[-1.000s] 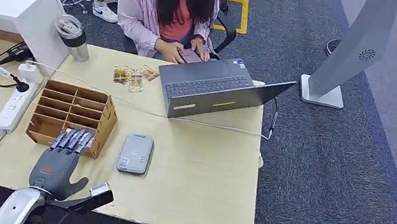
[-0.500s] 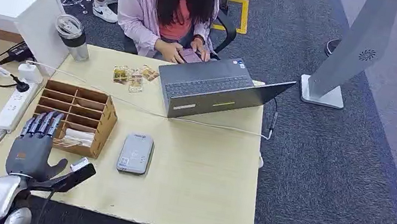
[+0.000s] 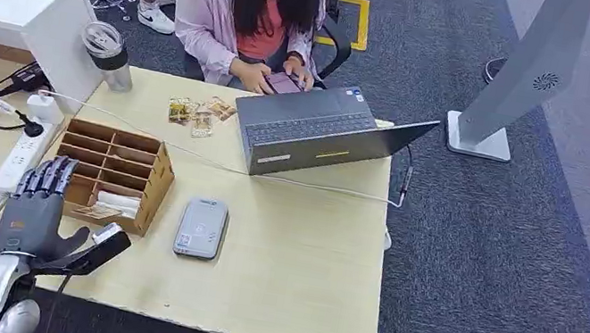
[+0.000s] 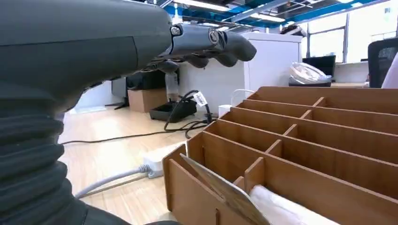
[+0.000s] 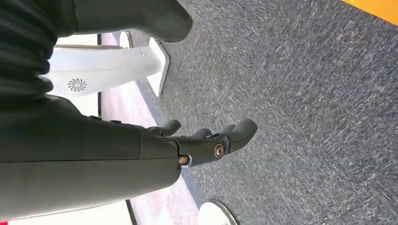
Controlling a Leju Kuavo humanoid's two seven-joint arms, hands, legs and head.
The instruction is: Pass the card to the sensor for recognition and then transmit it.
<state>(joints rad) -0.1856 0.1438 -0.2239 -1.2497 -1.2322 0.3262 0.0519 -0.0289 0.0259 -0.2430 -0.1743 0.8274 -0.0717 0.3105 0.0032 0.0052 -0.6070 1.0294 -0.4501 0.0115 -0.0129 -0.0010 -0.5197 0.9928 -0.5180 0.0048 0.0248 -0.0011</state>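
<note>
The left hand (image 3: pixel 35 209) hovered with fingers spread and nothing in it, just at nine o'clock of the wooden organizer (image 3: pixel 111 175). The card (image 3: pixel 97 210) lay in the organizer's nearest compartment, ungrasped; the sensor (image 3: pixel 201 227) lay at three o'clock. The right hand (image 5: pixel 202 143) hung empty, fingers loosely apart. Judged so, no step remained.

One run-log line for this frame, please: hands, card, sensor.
left hand: empty, fingers apart, beside wooden organizer | right hand: empty, hanging over carpet | card: leaning in organizer's near compartment | sensor: flat on table, untouched
</note>
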